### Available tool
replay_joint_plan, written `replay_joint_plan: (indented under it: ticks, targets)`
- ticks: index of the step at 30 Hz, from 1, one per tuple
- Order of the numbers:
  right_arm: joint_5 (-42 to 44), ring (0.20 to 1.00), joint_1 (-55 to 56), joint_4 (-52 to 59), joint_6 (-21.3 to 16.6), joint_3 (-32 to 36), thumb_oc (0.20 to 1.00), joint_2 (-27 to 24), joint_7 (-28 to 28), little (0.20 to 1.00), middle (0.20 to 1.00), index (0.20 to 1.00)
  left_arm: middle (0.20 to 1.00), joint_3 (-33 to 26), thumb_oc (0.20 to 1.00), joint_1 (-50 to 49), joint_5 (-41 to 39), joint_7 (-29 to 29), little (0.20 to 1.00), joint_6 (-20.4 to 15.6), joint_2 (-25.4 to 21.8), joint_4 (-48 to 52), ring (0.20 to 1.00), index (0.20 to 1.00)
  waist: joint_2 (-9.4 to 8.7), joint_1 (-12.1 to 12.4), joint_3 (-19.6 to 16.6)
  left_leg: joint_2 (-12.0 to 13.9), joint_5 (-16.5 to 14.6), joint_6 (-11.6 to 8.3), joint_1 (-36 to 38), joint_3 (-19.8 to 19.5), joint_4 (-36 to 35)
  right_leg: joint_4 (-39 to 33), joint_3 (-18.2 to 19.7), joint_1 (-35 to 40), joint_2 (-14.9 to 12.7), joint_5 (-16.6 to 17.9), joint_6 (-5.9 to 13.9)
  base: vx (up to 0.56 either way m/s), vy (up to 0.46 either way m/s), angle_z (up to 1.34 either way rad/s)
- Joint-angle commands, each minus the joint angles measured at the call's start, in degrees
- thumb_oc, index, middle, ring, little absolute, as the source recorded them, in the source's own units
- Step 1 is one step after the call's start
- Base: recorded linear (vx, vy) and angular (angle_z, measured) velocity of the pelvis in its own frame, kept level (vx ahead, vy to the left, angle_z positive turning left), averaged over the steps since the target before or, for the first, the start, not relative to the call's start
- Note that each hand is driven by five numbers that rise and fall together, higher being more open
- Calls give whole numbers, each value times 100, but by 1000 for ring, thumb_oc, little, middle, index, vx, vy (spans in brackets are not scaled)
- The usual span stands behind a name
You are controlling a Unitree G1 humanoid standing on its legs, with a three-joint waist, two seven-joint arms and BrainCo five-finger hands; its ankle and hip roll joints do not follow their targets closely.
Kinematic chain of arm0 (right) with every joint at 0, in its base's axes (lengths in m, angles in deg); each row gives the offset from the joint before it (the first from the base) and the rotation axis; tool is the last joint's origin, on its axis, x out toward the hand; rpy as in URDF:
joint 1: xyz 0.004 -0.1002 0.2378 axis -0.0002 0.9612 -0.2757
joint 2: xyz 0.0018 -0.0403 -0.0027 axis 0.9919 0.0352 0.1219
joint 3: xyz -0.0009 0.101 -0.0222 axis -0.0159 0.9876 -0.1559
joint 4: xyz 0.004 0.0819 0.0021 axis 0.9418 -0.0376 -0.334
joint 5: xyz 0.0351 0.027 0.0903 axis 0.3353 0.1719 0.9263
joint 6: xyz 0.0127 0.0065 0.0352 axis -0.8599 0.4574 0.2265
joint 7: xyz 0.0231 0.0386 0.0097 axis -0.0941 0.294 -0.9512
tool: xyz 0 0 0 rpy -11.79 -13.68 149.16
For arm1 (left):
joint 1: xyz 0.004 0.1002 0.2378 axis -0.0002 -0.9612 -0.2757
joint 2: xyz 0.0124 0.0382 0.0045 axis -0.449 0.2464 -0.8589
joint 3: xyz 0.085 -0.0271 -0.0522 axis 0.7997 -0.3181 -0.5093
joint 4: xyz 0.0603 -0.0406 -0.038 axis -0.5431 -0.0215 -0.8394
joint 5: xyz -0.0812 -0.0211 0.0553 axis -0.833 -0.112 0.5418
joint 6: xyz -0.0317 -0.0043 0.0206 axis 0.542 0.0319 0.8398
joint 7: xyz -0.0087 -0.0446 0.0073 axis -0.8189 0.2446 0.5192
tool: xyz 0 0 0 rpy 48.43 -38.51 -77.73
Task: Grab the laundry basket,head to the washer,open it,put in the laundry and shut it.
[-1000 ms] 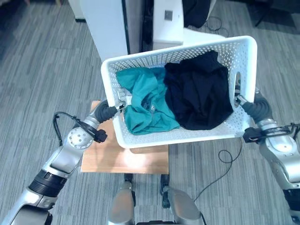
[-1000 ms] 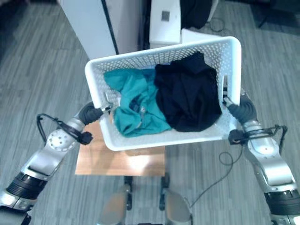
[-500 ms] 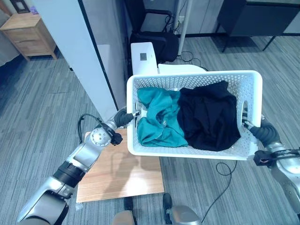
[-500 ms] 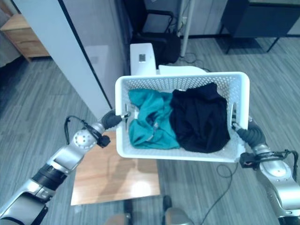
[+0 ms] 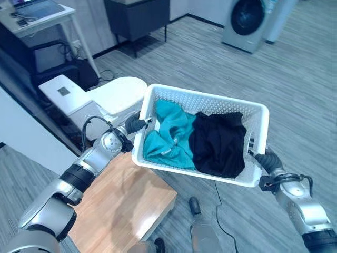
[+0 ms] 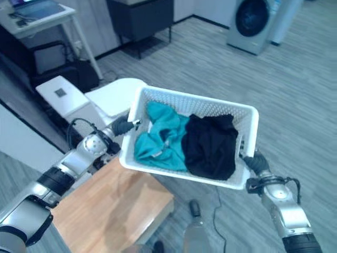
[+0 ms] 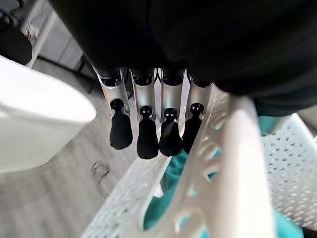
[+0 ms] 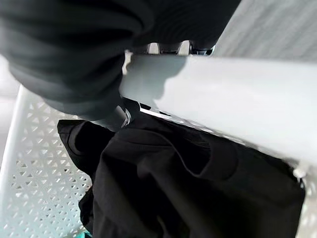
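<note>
Grey plank floor, open room; the washer (image 5: 246, 22) stands far off to the right, door closed. Between the arms, carried clear of the floor, is the white perforated laundry basket (image 5: 210, 103), tilted with its right end lower. Inside, a teal garment (image 5: 166, 134) fills the left half and a black garment (image 5: 218, 142) the right, the two touching.

Left hand (image 5: 135, 124) is at the basket's left end wall; its own wrist view shows its four fingers (image 7: 148, 134) outside that wall, below the rim. Right hand (image 5: 261, 158) sits at the right end by the handle slot; I cannot tell how its fingers are set, as rim and cover hide them.

Below left, a low wooden table (image 5: 121, 208); beyond it a white rounded unit (image 5: 108, 100) and a desk (image 5: 37, 16).

Step in hand, by my reading: carrying toward the washer. Doing it well means levelling the basket, keeping both ends evenly supported, and turning right without swinging the load.
</note>
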Motion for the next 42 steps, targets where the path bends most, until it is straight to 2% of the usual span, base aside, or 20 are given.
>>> replay_joint_plan:
  ticks: [1, 3, 4, 9, 12, 13, 15, 17, 19, 21, 23, 26, 28, 32, 34, 35, 38, 40, 41, 42]
  targets:
    - [-69, 200, -1057, -16, -473, 316, 200, -462, 80, 200, 200, 200, 200, -558, 200, 596, -162, 268, 200, -261, -518, -134, 200, 200, 230, 475, -349, 450, 241, -530, 516, -102, -1107, 64, 100, 536, 403, 363, -83, -243, 95, -40]
    - [-68, 200, -1075, -17, -438, 275, 200, -412, 38, 200, 200, 200, 200, -611, 200, 562, -180, 265, 200, -240, -621, -104, 200, 200, 226, 559, -422, 431, 324, -499, 493, -43, -1196, 93, 113, 675, 455, 220, -124, -161, 31, -83]
    - [-99, 200, -1094, -51, -406, 183, 200, -294, -15, 200, 200, 200, 200, -722, 200, 495, -229, 238, 200, -204, -755, -98, 200, 200, 218, 762, -582, 444, 406, -491, 413, 195, -1306, 112, 17, 1063, 470, -59, -129, -154, -68, -118]
    - [-255, 200, -1133, -182, -333, 22, 200, -146, -46, 200, 200, 200, 200, -966, 200, 307, -352, 251, 200, -276, -1024, -116, 200, 200, 155, 1122, -783, 743, 520, -699, 183, 823, -1295, -733, -282, 1596, 305, -52, -11, -155, -200, -95]
    - [-208, 200, -920, -150, -409, 171, 200, -181, 11, 200, 200, 200, 200, -935, 200, 351, -360, 262, 200, -328, -996, -260, 200, 200, 53, 1103, -705, 985, 649, -876, 32, 870, -1130, -1035, -150, 1720, 474, -97, -32, -106, -317, -57]
    - [-139, 200, -726, -108, -484, 300, 200, -189, 57, 200, 200, 200, 200, -912, 200, 378, -322, 292, 200, -341, -914, -298, 200, 200, 3, 1076, -649, 1212, 809, -1046, -35, 829, -1053, -1169, -243, 1856, 638, -233, -112, -169, -537, -20]
    - [-117, 200, -653, -102, -493, 330, 200, -189, 71, 200, 200, 200, 200, -879, 200, 383, -333, 287, 200, -329, -856, -318, 200, 200, 8, 1042, -630, 1299, 879, -1106, -55, 781, -1051, -1209, -298, 1886, 712, -262, -164, -90, -303, 0]
    - [-47, 200, -565, -240, -520, 339, 200, -230, 127, 200, 200, 200, 200, -808, 200, 385, -353, 277, 200, -317, -723, -401, 200, 200, 15, 953, -609, 1565, 1146, -1263, -2, 740, -1168, -1360, -402, 1994, 962, -347, -288, -83, -278, 8]
    - [-24, 200, -582, -288, -553, 329, 200, -276, 149, 200, 200, 200, 200, -804, 200, 386, -388, 262, 200, -325, -700, -434, 200, 200, 21, 936, -577, 1658, 1200, -1314, -15, 772, -1143, -1441, -432, 2052, 1031, -347, -313, -76, -193, 25]
    - [117, 200, -673, -336, -532, 266, 200, -444, 208, 200, 200, 200, 200, -938, 200, 214, -560, 262, 200, -325, -732, -378, 200, 200, -35, 938, -374, 1782, 1128, -1279, -258, 807, -401, -1499, -369, 2133, 1067, -353, -408, -122, -242, -12]
    - [172, 200, -692, -329, -529, 253, 200, -512, 192, 200, 200, 200, 200, -971, 200, 135, -599, 241, 200, -330, -738, -355, 200, 200, -37, 964, -323, 1705, 1083, -1254, -343, 737, -220, -1522, -365, 2170, 1060, -340, -439, -29, -74, -45]
    - [272, 200, -530, -207, -505, 369, 200, -681, 179, 200, 200, 200, 200, -939, 200, 64, -626, 209, 200, -318, -736, -315, 200, 200, -13, 1001, -271, 1371, 1140, -1197, -704, 620, -291, -1599, -357, 2262, 1128, -356, -505, 37, -86, -8]
    - [373, 200, -467, -77, -558, 345, 200, -697, 133, 200, 200, 200, 200, -916, 200, 58, -644, 205, 200, -320, -804, -402, 200, 200, 27, 1163, -195, 713, 1254, -1128, -1066, 81, -769, -1528, -217, 2338, 1401, -511, -594, 166, -129, 30]
    - [511, 200, -429, -23, -673, 243, 200, -554, 109, 200, 200, 200, 200, -908, 200, 1, -697, 225, 200, -308, -909, -388, 200, 200, 20, 1317, -199, 350, 1580, -1071, -1405, -155, -1318, -1493, -16, 2461, 1738, -653, -709, 212, -107, -1]
    - [512, 200, -437, -32, -679, 232, 200, -550, 109, 200, 200, 200, 200, -909, 200, -2, -698, 226, 200, -309, -916, -388, 200, 200, 4, 1312, -206, 340, 1592, -1068, -1395, -151, -1344, -1489, -15, 2457, 1726, -663, -708, 175, -66, -17]
    - [568, 200, -485, -85, -742, 140, 200, -449, 144, 200, 200, 200, 200, -1008, 200, -170, -738, 217, 200, -322, -924, -396, 200, 200, -51, 1376, -201, 214, 1611, -1053, -1646, -31, -1292, -1563, 80, 2582, 1810, -729, -709, 291, -95, -25]
    - [592, 200, -425, 53, -630, 94, 200, -214, 78, 200, 200, 200, 200, -1406, 200, -615, -705, 245, 200, -275, -1058, -310, 200, 200, -141, 1486, -373, 267, 1627, -845, -1575, 258, -1036, -1484, 271, 2772, 1915, -928, -743, 472, -62, -19]
    - [596, 200, -484, 93, -686, -19, 200, -69, -42, 200, 200, 200, 200, -1595, 200, -853, -647, 237, 200, -267, -1211, -248, 200, 200, -398, 1666, -452, 106, 1502, -730, -1572, -67, -791, -995, 425, 2840, 1844, -1070, -732, 549, -47, -49]
    - [589, 200, -452, 180, -649, -2, 200, -20, -102, 200, 200, 200, 200, -1646, 200, -946, -633, 231, 200, -253, -1224, -172, 200, 200, -494, 1686, -486, 66, 1381, -641, -1512, -38, -716, -703, 411, 2790, 1811, -909, -600, 507, -27, -68]
    - [542, 200, -410, 201, -636, -42, 200, 97, -136, 200, 200, 200, 200, -1690, 200, -1051, -583, 275, 200, -237, -1185, -189, 200, 200, -593, 1715, -509, 15, 1249, -542, -1403, 84, -661, -257, 418, 2735, 1765, -481, -379, 435, 33, -47]
